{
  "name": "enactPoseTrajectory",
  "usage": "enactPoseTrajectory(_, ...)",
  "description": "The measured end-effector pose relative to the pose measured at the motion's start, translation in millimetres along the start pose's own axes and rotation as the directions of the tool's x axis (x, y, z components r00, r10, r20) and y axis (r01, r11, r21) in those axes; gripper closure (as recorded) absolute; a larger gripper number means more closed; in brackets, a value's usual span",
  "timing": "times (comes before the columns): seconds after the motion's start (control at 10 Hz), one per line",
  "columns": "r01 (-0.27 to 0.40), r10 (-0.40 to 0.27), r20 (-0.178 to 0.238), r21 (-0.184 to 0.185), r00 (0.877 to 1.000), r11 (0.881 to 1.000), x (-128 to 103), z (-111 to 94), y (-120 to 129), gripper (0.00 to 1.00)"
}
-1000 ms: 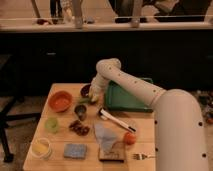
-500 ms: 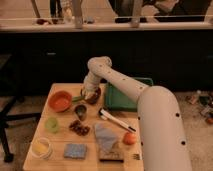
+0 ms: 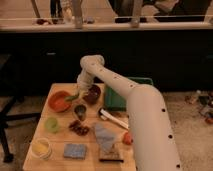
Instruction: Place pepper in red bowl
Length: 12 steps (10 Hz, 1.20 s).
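The red bowl (image 3: 58,101) is a bright orange-red shallow bowl at the table's back left. My gripper (image 3: 78,93) hangs from the white arm (image 3: 125,95) between the red bowl and the darker maroon bowl (image 3: 93,94). It is shut on the pepper (image 3: 73,97), a small dark green piece that sticks out to the left over the red bowl's right rim, slightly above it.
A dark cup (image 3: 80,111) stands just in front of the gripper. A pale green cup (image 3: 51,124), a dark clump (image 3: 78,128), a yellow-white tub (image 3: 41,147), a blue sponge (image 3: 75,150), a cloth (image 3: 105,137) and an orange fruit (image 3: 127,137) lie in front. A green tray (image 3: 116,100) is at the right.
The arm has swung left, carrying the pepper from by the maroon bowl to the red bowl's right rim.
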State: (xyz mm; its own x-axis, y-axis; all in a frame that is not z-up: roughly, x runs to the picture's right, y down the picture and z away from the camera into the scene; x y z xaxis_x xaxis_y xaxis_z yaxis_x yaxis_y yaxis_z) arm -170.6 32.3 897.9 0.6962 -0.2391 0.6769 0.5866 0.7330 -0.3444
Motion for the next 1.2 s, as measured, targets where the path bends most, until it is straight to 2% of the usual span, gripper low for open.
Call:
enactPoseTrajectory(0.3,0.056,-0.054,0.035,-0.032,0.998,0.998,-28,23,-13,1.00)
enactPoseTrajectory(0.7,0.109,-0.105,0.064,-0.066,0.992,0.992,-50,44,-23,1.00)
enactPoseTrajectory(0.9,0.134,-0.130,0.073,-0.066,0.989,0.989,-62,50,-32,1.00)
enactPoseTrajectory(1.2,0.146,-0.141,0.076,-0.057,0.987,0.988,-66,53,-39,1.00)
